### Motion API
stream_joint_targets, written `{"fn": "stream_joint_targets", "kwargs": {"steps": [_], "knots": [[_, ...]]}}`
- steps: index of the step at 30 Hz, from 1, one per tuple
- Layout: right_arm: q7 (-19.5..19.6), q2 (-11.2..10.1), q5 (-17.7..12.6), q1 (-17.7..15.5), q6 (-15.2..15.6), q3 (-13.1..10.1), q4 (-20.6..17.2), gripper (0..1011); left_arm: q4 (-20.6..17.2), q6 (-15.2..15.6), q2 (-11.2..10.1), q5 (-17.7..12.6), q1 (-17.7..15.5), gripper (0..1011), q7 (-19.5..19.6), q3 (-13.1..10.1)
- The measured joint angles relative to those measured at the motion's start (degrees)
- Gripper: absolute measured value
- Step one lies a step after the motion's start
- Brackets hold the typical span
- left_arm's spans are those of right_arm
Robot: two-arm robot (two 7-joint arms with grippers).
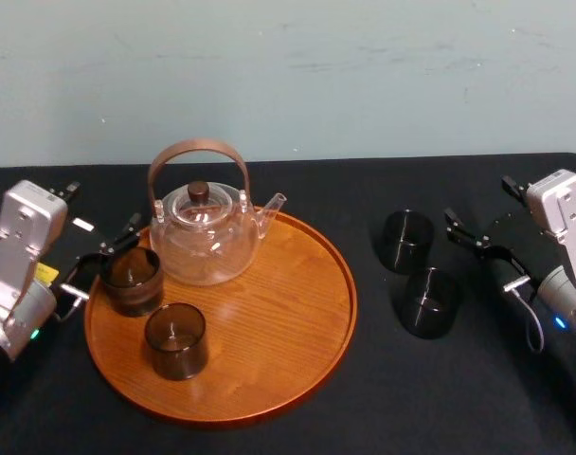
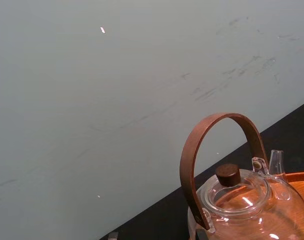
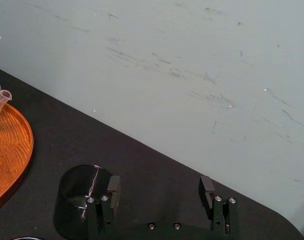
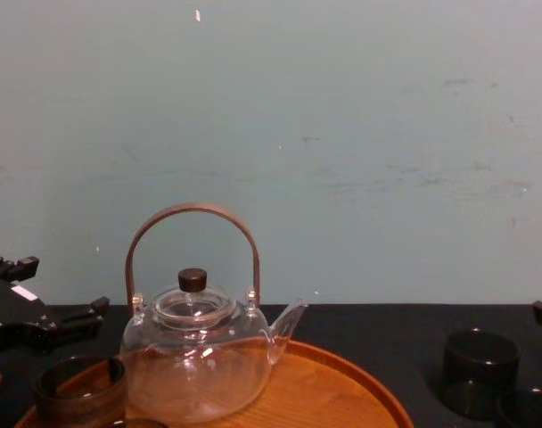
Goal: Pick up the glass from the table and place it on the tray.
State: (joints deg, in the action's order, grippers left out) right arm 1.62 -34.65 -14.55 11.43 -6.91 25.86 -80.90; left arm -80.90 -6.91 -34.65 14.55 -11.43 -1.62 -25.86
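**While two glasses stand on the cloth, two more sit on the tray**

Where the head view looks down on the black cloth table [image 1: 411, 408], the large round orange-brown wooden tray [image 1: 269, 313] lies left of centre. It carries a clear glass teapot with a brown hoop handle [image 1: 205, 237] and two dark smoky tumblers: the rim glass [image 1: 130, 280] at the tray's left edge and the near glass [image 1: 175, 339] closer to the robot. To the right, well apart from the tray, the rear glass [image 1: 406, 240] and the front glass [image 1: 431, 301] stand close together on the cloth.

The left gripper [image 1: 103, 258] sits at the tray's left edge with its fingers spread, just beside the rim glass; I cannot tell whether it touches. A yellow sticker [image 1: 46, 273] and a white tag [image 1: 82, 225] mark that arm, their writing too small to read.

The right gripper [image 1: 487, 254] hovers just right of the table glasses. Its wrist view shows the fingers wide apart, one glass standing just outside one finger.
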Motion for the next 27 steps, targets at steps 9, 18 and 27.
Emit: {"fn": "stream_joint_targets", "kwargs": {"steps": [9, 18, 27], "knots": [[0.0, 0.0, 0.0, 0.0, 0.0, 0.0, 0.0, 1002, 0.0, 0.0, 0.0, 0.0, 0.0, 1001, 0.0, 0.0], [0.0, 0.0, 0.0, 0.0, 0.0, 0.0, 0.0, 1002, 0.0, 0.0, 0.0, 0.0, 0.0, 1001, 0.0, 0.0], [0.0, 0.0, 0.0, 0.0, 0.0, 0.0, 0.0, 1002, 0.0, 0.0, 0.0, 0.0, 0.0, 1001, 0.0, 0.0]]}}
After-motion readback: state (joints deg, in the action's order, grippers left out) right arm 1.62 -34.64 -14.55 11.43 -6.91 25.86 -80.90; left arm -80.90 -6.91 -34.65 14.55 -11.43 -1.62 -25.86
